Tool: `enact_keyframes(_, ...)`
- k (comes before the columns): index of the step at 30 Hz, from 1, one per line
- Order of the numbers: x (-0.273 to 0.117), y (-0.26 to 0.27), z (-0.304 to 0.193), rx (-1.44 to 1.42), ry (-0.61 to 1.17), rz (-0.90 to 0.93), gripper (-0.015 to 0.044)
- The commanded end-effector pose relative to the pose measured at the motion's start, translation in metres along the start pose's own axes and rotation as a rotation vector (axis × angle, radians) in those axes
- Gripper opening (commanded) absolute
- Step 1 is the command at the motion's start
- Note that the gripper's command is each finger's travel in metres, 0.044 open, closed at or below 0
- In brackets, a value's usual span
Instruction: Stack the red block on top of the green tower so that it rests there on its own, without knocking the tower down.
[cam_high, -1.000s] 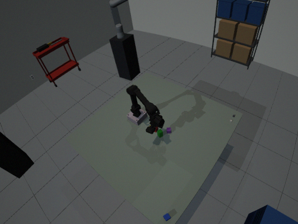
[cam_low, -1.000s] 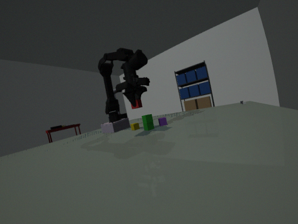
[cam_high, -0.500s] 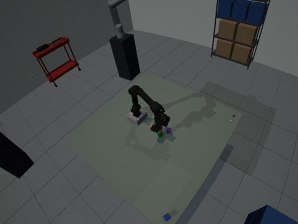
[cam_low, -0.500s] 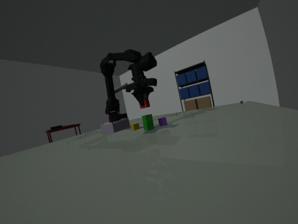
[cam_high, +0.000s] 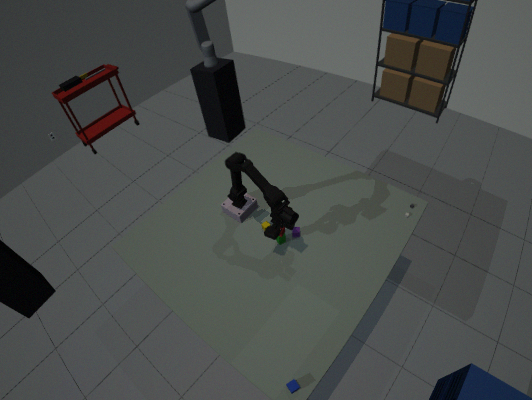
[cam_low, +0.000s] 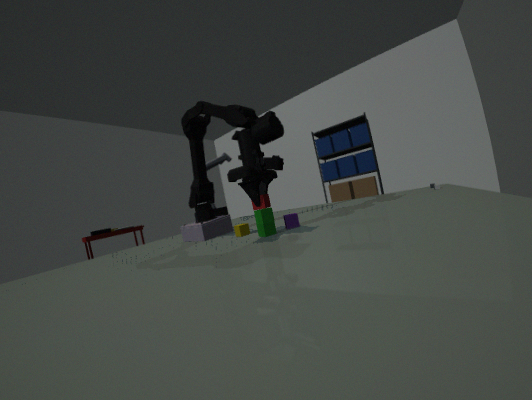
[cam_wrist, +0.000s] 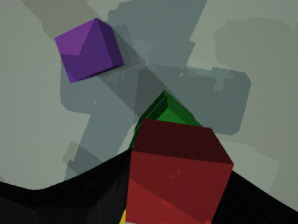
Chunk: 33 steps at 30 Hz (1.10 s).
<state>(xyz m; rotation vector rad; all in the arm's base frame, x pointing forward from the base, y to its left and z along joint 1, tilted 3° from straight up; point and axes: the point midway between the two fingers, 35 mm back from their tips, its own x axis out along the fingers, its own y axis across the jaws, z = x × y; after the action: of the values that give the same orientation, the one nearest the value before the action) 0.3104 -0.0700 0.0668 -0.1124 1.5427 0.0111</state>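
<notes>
The green tower (cam_high: 281, 240) (cam_low: 265, 223) (cam_wrist: 171, 114) stands upright on the mat. My gripper (cam_high: 280, 230) (cam_low: 261, 199) (cam_wrist: 172, 160) points down over it and is shut on the red block (cam_high: 283, 232) (cam_low: 264, 202) (cam_wrist: 177, 172). In the exterior view the red block's underside is right at the tower's top; I cannot tell whether they touch. In the wrist view the red block covers most of the tower, and a green corner shows beyond its far edge.
A purple block (cam_high: 296, 232) (cam_low: 291, 221) (cam_wrist: 90, 51) lies close beside the tower. A yellow block (cam_high: 266, 226) (cam_low: 242, 230) (cam_wrist: 123, 218) lies on the other side, toward the arm's base (cam_high: 240, 208) (cam_low: 206, 229). A blue block (cam_high: 293, 386) lies far off near the mat's edge.
</notes>
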Motion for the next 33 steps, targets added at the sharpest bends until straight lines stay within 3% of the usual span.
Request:
enact_keyframes(1,0.0025,-0.0002,-0.0006,0.000,-0.001,-0.002,0.0000)
enact_keyframes(33,-0.0039,0.0001,-0.0001,0.000,-0.001,-0.002,0.0000)
